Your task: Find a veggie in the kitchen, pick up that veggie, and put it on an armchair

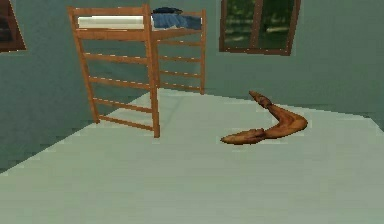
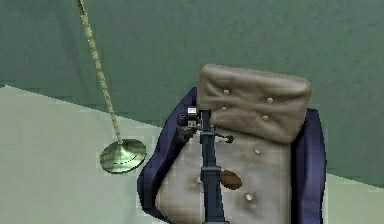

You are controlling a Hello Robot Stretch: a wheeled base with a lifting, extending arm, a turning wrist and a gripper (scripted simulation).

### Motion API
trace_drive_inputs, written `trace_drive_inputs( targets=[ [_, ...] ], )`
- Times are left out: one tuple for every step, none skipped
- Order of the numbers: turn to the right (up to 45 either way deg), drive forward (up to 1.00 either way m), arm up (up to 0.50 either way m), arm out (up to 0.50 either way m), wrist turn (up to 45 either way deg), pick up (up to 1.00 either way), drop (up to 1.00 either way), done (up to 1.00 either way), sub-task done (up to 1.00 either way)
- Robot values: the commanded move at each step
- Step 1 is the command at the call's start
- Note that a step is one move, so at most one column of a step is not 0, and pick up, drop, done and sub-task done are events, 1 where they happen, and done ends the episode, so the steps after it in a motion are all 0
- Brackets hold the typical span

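Arm side view: the arm (image 2: 209,175) reaches out over the armchair (image 2: 255,100), with the gripper (image 2: 183,128) by the seat's left edge near the backrest. I cannot tell the gripper's state, nor whether it holds anything. A small brown oval lump (image 2: 232,180) lies on the tan seat cushion just right of the arm, and a brass-footed floor lamp (image 2: 122,155) stands left of the chair. Forward view: wooden bunk bed (image 1: 125,70), window (image 1: 258,25), and a curved brown thing (image 1: 265,128) on the floor.

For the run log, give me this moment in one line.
site: tan tufted armchair | fingers: at armchair, load unclear | small brown lump: lying on seat
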Motion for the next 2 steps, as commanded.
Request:
trace_drive_inputs(
  targets=[
    [0.0, 0.00, 0.00, -0.08, 0.0, 0.00, 0.00, 0.00, 0.00],
    [0.0, 0.00, 0.00, 0.00, 0.0, 0.00, 0.00, 1.00, 0.00]
  ],
)
